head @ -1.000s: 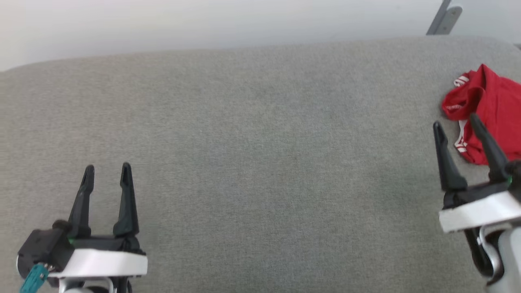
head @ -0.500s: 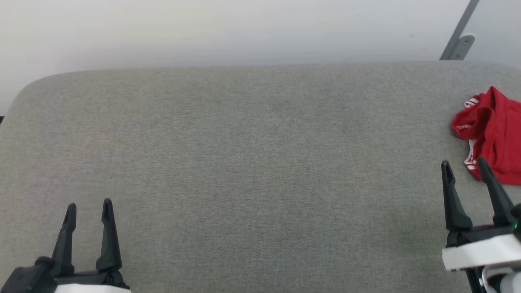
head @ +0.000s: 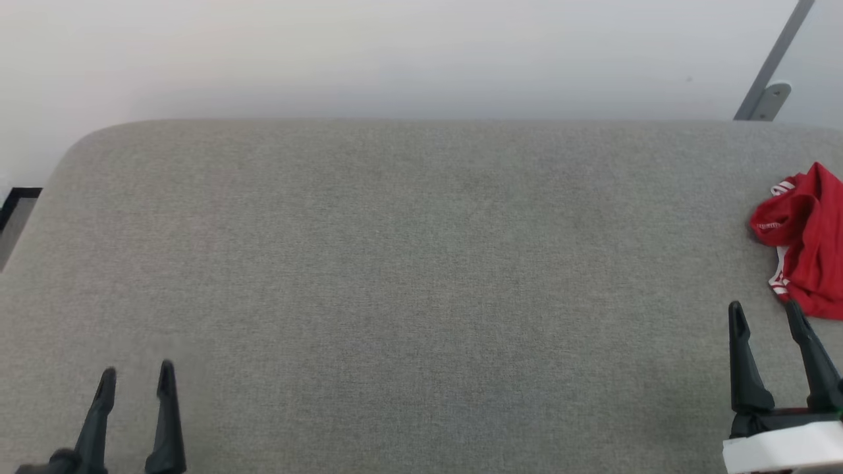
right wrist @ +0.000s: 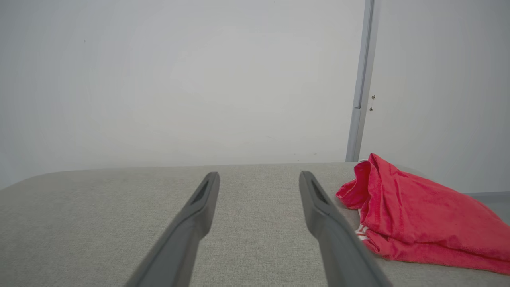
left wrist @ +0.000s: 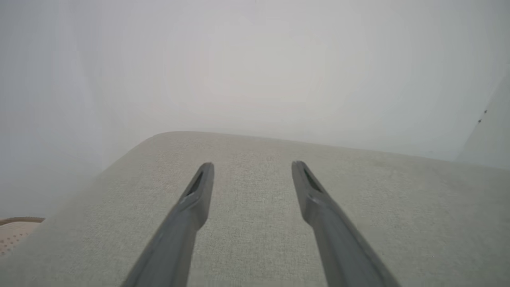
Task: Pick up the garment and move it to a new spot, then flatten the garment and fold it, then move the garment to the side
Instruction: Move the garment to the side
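Crumpled red garment (head: 807, 247), striped white trim

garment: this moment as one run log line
stage: pre-pick | garment: crumpled, right edge of grey surface | right end effector: open, empty, near garment | left end effector: open, empty

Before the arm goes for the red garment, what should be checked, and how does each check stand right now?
1. Right tool open, holding nothing: ok.
2. Left tool open, holding nothing: ok.
3. Right tool lined up on the garment: not ok; it lies crumpled off to the tool's right, not between its fingers.
4. Whole garment in view: not ok; the frame edges cut it off.
5. Room on the grey surface for a new spot: ok.
6. Which part is collar or hem: cannot tell.
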Motion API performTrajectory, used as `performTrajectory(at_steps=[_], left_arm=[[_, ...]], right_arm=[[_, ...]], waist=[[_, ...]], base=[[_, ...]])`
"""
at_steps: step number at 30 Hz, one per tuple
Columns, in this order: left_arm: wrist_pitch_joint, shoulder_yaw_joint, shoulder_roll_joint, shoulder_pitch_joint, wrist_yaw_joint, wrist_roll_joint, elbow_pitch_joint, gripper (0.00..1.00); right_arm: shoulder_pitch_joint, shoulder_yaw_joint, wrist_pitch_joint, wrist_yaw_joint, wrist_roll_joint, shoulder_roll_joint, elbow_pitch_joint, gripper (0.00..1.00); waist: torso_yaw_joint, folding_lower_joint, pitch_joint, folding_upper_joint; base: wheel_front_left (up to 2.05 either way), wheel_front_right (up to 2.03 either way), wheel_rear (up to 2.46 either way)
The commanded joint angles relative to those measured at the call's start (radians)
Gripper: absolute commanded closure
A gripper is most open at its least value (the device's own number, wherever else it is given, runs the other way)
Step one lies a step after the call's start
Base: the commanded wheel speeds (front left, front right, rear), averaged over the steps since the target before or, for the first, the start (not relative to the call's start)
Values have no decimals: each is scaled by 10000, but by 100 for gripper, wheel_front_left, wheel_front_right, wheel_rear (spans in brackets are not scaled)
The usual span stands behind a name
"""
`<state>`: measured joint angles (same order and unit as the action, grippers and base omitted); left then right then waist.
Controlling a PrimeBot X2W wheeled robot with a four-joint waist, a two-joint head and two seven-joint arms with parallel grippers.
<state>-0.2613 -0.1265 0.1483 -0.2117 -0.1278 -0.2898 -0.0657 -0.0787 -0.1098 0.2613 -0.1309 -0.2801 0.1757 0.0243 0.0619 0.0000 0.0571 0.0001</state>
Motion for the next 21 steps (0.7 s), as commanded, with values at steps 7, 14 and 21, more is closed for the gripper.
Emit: performTrajectory(at_steps=[7,14,21], left_arm=[[-47,-86,-186,-334,-36,-86,-23,0],[-47,60,-177,-527,-36,-115,3,0],[-47,71,-212,-590,-36,-55,27,0]], right_arm=[[-363,-101,39,3,37,-175,-75,0],[-561,-136,39,3,35,-222,-21,0],[-717,-131,39,3,56,-307,16,0]], waist=[[147,0,-214,-1],[265,0,-410,-1],[334,0,-529,-1]], base=[[0,0,0],[0,0,0],[0,0,0]])
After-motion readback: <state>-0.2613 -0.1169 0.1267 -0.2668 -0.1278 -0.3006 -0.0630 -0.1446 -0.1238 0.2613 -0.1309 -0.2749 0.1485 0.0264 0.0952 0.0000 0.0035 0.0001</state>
